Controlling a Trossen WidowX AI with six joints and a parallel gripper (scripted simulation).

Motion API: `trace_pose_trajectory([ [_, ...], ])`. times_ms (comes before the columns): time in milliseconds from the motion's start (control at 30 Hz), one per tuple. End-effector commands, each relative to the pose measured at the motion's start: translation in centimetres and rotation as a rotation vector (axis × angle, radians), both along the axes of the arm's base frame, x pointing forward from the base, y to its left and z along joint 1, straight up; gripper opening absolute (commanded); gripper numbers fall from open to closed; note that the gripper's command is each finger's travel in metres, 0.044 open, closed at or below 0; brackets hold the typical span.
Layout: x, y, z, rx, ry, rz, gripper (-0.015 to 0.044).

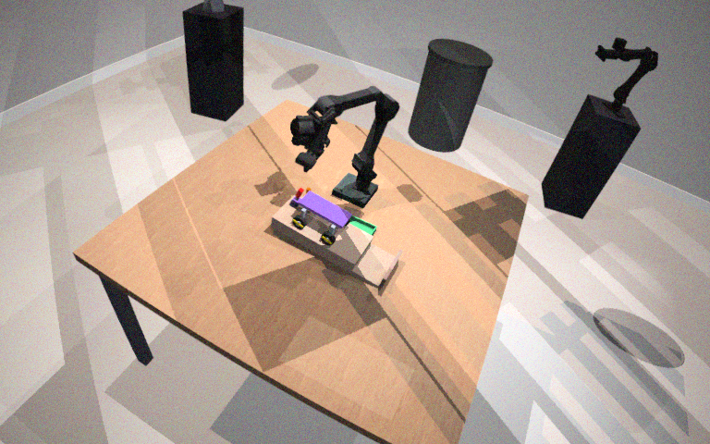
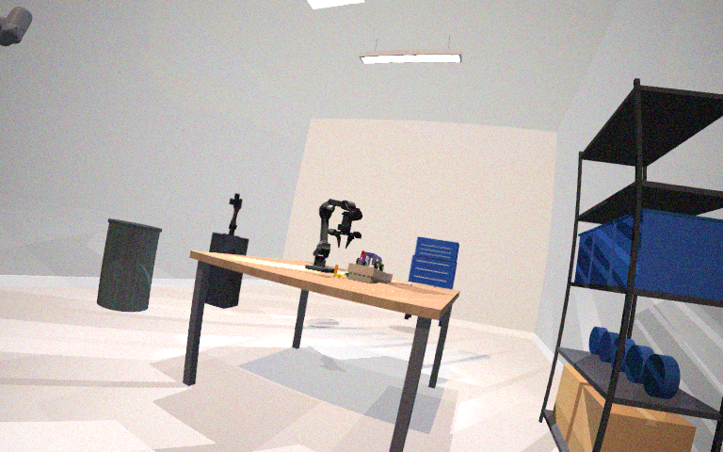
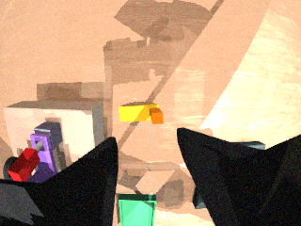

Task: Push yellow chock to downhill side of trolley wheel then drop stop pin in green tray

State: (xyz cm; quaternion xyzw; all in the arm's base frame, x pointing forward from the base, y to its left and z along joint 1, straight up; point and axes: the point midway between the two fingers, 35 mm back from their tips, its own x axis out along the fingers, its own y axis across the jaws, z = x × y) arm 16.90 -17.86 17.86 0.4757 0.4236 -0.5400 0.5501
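Note:
My gripper is partly open and empty, pointing down high above the table. In the wrist view, the yellow chock with its orange handle stands on the table beside the ramp, beyond the fingertips; its black base is not visible. The purple trolley stands on the ramp. The red-headed pin is at its uphill end. The green tray lies beside the ramp, partly out of the wrist view.
The arm's dark base stands close behind the trolley and ramp. A low end stop is at the ramp's foot. A bin, pedestals and a shelf rack stand off the wooden table.

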Motion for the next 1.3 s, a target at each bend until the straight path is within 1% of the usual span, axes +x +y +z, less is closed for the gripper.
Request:
trace_pose_trajectory([
  [0,-1.1,0.1,-3.3,0.146,0.034,-0.031,0.019],
  [67,-1.3,0.1,-3.8,0.176,0.038,-0.039,0.019],
  [267,-1.3,0.1,-4.4,0.176,0.038,-0.039,0.019],
  [633,-1.2,0.0,-8.1,0.176,0.038,-0.039,0.019],
  [867,-1.3,0.1,-8.6,0.176,0.038,-0.039,0.019],
  [1267,-1.2,0.0,-10.5,0.176,0.038,-0.039,0.019],
])
